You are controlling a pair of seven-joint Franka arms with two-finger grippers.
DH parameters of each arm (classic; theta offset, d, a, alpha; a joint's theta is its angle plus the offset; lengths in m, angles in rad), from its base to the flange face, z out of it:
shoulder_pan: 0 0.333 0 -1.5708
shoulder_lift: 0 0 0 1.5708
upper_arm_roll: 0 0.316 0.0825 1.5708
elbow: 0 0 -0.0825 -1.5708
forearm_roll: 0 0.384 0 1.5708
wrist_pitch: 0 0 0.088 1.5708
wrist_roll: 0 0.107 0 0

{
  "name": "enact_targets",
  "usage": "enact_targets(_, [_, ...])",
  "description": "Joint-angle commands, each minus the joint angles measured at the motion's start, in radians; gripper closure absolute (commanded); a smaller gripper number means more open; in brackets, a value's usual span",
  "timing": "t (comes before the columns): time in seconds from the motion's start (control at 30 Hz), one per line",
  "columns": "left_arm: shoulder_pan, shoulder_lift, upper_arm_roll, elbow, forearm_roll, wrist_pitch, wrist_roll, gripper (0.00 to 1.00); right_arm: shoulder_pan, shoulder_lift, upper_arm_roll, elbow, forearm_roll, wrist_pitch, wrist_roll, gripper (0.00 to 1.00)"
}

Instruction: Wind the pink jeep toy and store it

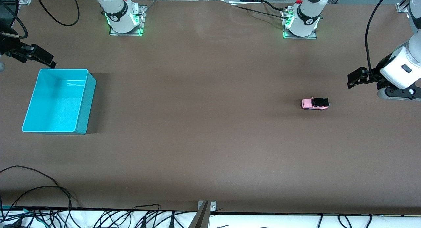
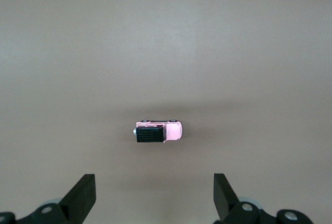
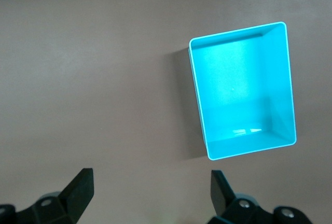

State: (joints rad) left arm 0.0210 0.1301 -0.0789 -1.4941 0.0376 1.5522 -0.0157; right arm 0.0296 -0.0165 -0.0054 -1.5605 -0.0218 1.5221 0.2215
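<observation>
The pink jeep toy (image 1: 315,103), pale pink with a black rear top, stands on its wheels on the brown table toward the left arm's end. It also shows in the left wrist view (image 2: 158,131). My left gripper (image 1: 354,79) hangs open and empty above the table beside the jeep, apart from it; its fingers stand wide apart in the left wrist view (image 2: 154,195). The turquoise bin (image 1: 86,103) sits empty toward the right arm's end and shows in the right wrist view (image 3: 199,105). My right gripper (image 1: 44,58) is open and empty over the table just beside the bin (image 3: 150,190).
The two arm bases (image 1: 123,15) (image 1: 301,20) stand along the table's edge farthest from the front camera. Loose black cables (image 1: 49,188) lie along the nearest edge, with a metal bracket (image 1: 205,210) at its middle. Bare brown tabletop (image 1: 197,106) lies between jeep and bin.
</observation>
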Motion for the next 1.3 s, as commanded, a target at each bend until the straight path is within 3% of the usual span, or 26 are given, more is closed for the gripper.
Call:
enact_targets(0.0, [-0.001, 0.000, -0.002, 0.003, 0.016, -0.011, 0.020, 0.00, -0.005, 0.001, 0.004, 0.007, 0.002, -0.010, -0.014, 0.00])
enact_targets(1.27, [0.000, 0.026, -0.001, -0.005, 0.019, -0.015, 0.007, 0.00, -0.005, 0.001, 0.004, 0.007, 0.002, -0.003, -0.016, 0.00])
